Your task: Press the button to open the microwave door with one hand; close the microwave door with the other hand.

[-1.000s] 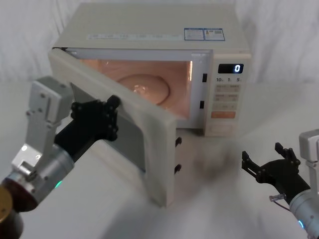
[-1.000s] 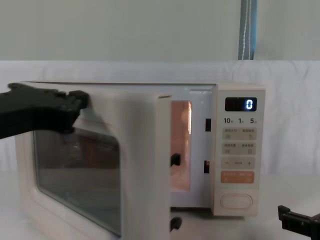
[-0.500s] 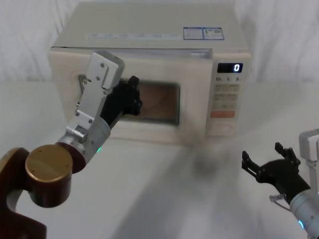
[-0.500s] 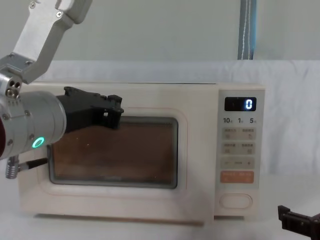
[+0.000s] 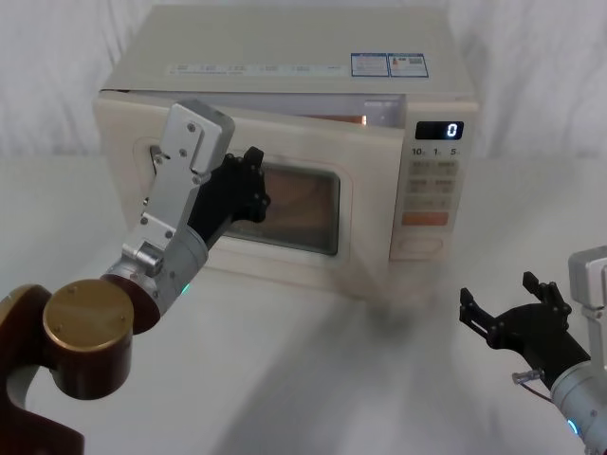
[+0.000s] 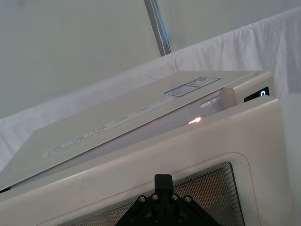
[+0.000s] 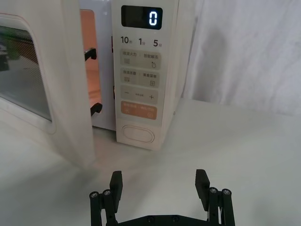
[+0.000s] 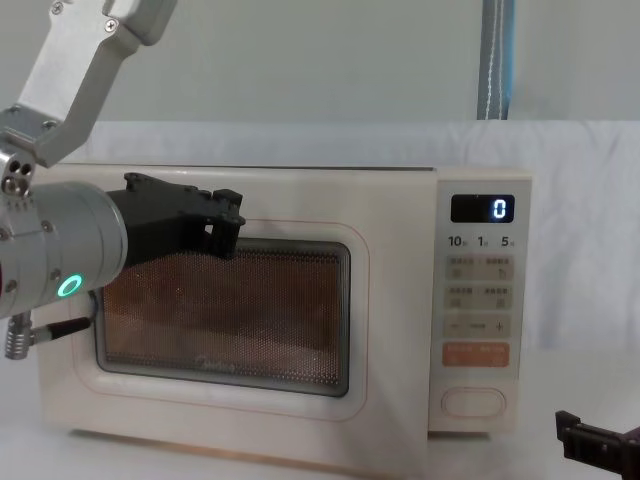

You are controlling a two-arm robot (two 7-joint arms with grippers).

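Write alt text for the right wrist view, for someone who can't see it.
A cream boxy microwave stands with its windowed cream door slightly ajar, orange light glowing in the gap. The large cream oval button sits under an orange key; the black right gripper hovers, jaws open, before the panel.

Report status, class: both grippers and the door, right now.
Left gripper at the door window. Door ajar, gap at the latch side. Right gripper open, low, short of the button. Nothing blocking.
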